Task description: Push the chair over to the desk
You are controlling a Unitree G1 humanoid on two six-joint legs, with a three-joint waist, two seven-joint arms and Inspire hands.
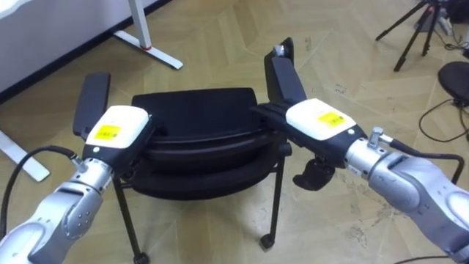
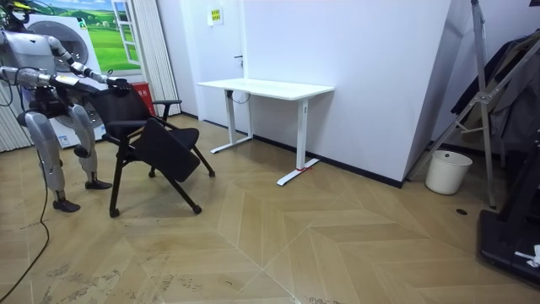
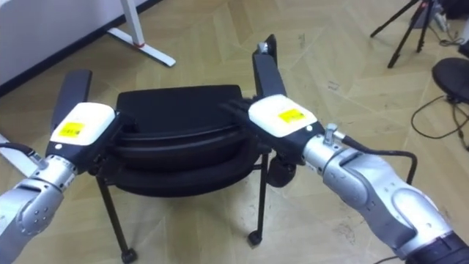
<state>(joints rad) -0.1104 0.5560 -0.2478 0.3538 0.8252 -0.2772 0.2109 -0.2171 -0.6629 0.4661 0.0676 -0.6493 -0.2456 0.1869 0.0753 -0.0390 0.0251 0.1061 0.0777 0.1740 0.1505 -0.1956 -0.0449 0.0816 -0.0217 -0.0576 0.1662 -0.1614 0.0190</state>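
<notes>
The black chair (image 1: 198,110) stands on the wood floor (image 1: 220,44) right in front of the robot, with the white desk (image 2: 266,87) a little beyond it. The left hand (image 1: 117,126) and right hand (image 1: 316,119) both lie on the top edge of the chair's back, each just inside an armrest (image 1: 93,103). The dark fingers blend into the black back, so whether either hand grips or only presses cannot be told.

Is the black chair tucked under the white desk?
No, the chair stands out on the floor, apart from the white desk.
</notes>
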